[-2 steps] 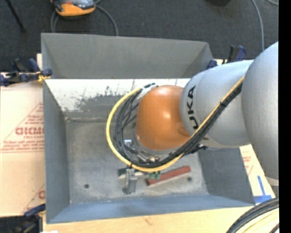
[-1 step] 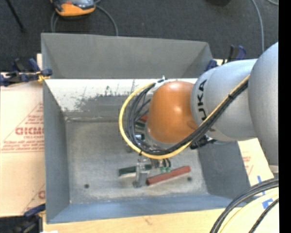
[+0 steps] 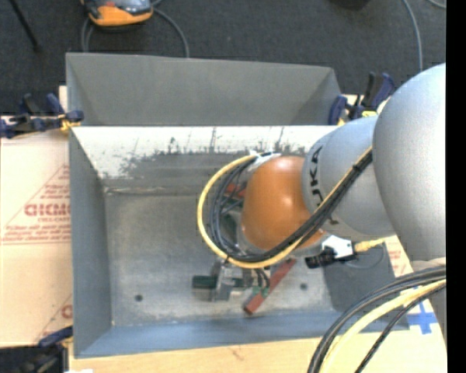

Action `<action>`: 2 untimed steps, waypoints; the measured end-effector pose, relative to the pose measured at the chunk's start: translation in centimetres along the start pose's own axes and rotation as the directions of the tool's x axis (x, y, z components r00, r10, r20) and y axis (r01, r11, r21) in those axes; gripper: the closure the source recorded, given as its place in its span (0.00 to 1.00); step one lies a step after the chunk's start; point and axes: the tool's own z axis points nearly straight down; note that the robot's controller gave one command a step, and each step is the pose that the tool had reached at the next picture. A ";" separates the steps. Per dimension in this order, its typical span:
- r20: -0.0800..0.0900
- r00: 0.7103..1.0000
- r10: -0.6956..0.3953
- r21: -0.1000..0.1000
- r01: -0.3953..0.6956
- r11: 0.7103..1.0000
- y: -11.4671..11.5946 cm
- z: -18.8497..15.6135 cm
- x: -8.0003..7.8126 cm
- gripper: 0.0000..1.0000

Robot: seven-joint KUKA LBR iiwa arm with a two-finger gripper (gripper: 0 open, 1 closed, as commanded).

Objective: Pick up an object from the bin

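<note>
My gripper [image 3: 231, 277] sits low over the bin floor near the front wall, just below the arm's orange cover. A small dark green block [image 3: 204, 284] lies right against its left side. A reddish-brown elongated piece [image 3: 258, 299] lies slanted just to its right, one end toward the front wall and the other running up under the arm. Whether either thing is held is hidden from me.
The arm with its orange cover and yellow cable loop hides the middle and right of the bin. Bare grey floor shows on the left half. The front wall is close below the gripper.
</note>
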 end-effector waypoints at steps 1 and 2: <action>0.000 1.000 0.002 0.000 -0.002 1.000 0.0 0.0 0.0 1.00; 0.000 1.000 0.018 0.001 -0.018 1.000 -0.1 -13.7 -1.0 1.00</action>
